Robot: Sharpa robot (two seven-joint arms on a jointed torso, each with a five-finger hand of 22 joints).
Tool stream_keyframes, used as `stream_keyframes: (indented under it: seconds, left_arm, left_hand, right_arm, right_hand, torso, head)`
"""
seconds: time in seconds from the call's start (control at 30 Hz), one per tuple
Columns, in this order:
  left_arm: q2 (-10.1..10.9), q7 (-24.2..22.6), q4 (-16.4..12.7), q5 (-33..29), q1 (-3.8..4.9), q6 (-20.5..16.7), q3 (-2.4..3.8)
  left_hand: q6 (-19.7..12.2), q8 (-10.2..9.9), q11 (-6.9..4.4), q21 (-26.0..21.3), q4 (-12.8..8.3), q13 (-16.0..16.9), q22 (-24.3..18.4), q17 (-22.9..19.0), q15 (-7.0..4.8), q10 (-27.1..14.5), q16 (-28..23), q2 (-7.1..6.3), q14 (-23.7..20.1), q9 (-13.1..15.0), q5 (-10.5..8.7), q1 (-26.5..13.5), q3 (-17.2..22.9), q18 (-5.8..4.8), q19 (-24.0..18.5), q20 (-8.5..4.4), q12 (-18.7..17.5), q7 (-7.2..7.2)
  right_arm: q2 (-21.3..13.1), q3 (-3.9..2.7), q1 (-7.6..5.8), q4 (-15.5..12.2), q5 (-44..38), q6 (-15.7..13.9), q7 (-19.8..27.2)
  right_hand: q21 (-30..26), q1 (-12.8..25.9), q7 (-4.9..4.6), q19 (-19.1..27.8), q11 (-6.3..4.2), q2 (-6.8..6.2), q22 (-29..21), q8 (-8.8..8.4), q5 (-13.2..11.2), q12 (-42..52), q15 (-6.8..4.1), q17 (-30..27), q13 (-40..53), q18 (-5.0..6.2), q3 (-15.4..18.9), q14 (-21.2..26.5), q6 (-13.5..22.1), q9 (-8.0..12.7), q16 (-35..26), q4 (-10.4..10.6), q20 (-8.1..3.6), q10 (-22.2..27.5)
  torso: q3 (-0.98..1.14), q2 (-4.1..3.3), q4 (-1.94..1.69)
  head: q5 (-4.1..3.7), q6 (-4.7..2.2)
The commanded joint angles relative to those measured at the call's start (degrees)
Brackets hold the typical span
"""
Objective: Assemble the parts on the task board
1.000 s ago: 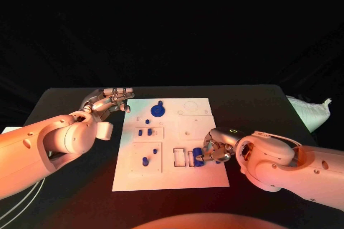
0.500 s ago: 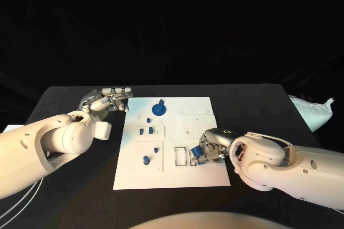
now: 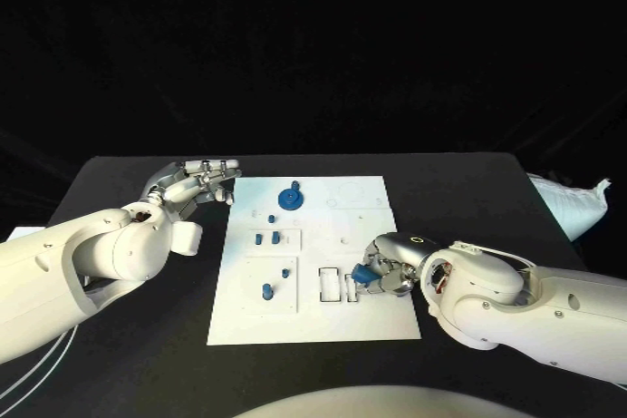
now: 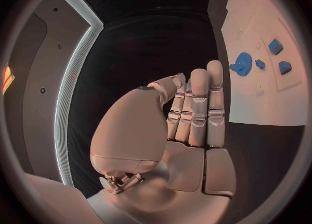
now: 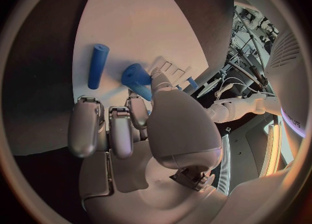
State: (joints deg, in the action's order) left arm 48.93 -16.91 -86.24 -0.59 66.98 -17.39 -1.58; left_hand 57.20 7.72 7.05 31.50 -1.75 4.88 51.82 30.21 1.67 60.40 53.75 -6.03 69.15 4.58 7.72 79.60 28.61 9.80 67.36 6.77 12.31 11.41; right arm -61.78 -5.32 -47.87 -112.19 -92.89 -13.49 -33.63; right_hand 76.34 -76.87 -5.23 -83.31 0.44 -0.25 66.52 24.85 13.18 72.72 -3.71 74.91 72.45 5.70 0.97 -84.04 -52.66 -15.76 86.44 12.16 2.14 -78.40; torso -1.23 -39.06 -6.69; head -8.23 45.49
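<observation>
Pinching a blue part over the board, the right hand; left hand released, fingers straight.

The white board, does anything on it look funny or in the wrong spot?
One blue rod lies loose on its side on the white board, beside the right hand, not standing in any slot.

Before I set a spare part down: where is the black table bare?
Bare black table runs behind the white task board and along its front edge. It is crowded on the board's near-right side, where the right hand holds a blue part; the left hand hovers beside the far-left corner.
</observation>
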Motion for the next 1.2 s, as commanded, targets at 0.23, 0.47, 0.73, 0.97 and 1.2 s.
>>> stream_keyframes:
  seconds: [0.23,0.47,0.73,0.97,1.2]
  left_arm:
    - [-0.2,-0.1,0.0,-0.1,0.0,1.2,0.01]
    - [-0.3,0.1,-0.1,-0.1,0.0,1.3,0.0]
    - [-0.4,0.1,-0.1,-0.1,0.0,1.3,0.0]
    - [-0.5,0.1,-0.1,-0.1,0.0,1.4,0.0]
    - [-0.5,0.2,-0.2,-0.1,0.01,1.4,0.0]
  left_hand:
    - [-0.5,0.3,0.01,-0.3,-0.2,-0.1,-0.1,-0.1,-0.09,-0.3,0.2,-0.11,-0.3,-0.1,0.16,-0.3,-0.2,0.65,0.2,0.26,0.3,-0.05]
    - [-0.5,0.3,0.01,-0.3,-0.2,-0.1,-0.1,-0.1,-0.09,-0.3,0.2,-0.11,-0.3,-0.1,0.16,-0.3,-0.2,0.65,0.2,0.26,0.3,-0.05]
    - [-0.5,0.3,0.01,-0.3,-0.2,-0.1,-0.1,-0.1,-0.09,-0.3,0.2,-0.11,-0.3,-0.1,0.16,-0.3,-0.2,0.65,0.2,0.26,0.3,-0.05]
    - [-0.5,0.3,0.01,-0.3,-0.2,-0.1,-0.1,-0.1,-0.09,-0.3,0.2,-0.11,-0.3,-0.1,0.16,-0.3,-0.2,0.65,0.2,0.26,0.3,-0.05]
    - [-0.5,0.3,0.01,-0.3,-0.2,-0.1,-0.1,-0.1,-0.09,-0.3,0.2,-0.11,-0.3,-0.1,0.16,-0.3,-0.2,0.65,0.2,0.26,0.3,-0.05]
  right_arm:
    - [-1.6,-0.94,-1.32,-3.4,9.3,-4.3,-0.4]
    - [-1.0,-1.09,-2.68,-4.8,11.1,-3.5,-0.4]
    - [1.5,-1.09,-3.03,-3.6,9.4,1.3,-0.8]
    - [3.8,-0.99,-3.08,-1.9,6.1,4.3,-1.3]
    - [4.9,-0.92,-3.08,-0.6,1.5,6.2,-1.6]
  right_hand:
    - [0.3,1.8,0.55,-0.1,-0.34,0.23,0.1,0.23,5.2,-0.2,-0.27,9.6,0.1,-1.19,-0.2,-4.8,-1.4,-1.4,0.2,3.8,-0.36,-0.9]
    - [0.3,5.2,0.56,-0.1,-0.3,-0.82,0.1,0.3,9.9,-0.3,-0.25,9.6,0.4,-1.19,1.1,-4.8,-1.7,-2.2,0.2,4.4,-0.31,-1.1]
    - [0.0,8.3,0.91,0.0,-0.55,-0.63,-0.2,0.66,10.8,-1.8,-0.42,9.1,-0.6,-1.09,3.2,-4.7,-2.4,-3.2,-0.2,4.5,-0.41,-0.5]
    - [-0.3,9.1,1.19,0.2,-0.77,-0.32,-0.6,1.01,9.7,-2.5,-0.6,8.8,-1.1,-1.02,4.0,-4.6,-2.9,-3.7,-0.4,4.4,-0.55,-0.3]
    - [-0.7,9.6,1.46,0.4,-1.0,-0.13,-1.3,1.35,8.2,-3.5,-0.79,8.2,-1.7,-0.9,5.1,-4.5,-3.4,-4.3,-0.9,4.4,-0.71,0.1]
  torso:
    - [-0.07,0.02,-0.23]
    - [-0.13,0.0,-0.41]
    - [-0.14,0.01,-0.4]
    - [-0.13,-0.02,-0.5]
    - [-0.13,-0.01,-0.64]
  head:
    - [-0.28,-0.45]
    - [-0.22,-0.44]
    - [0.0,-0.28]
    - [-0.02,-0.19]
    - [0.05,-0.08]
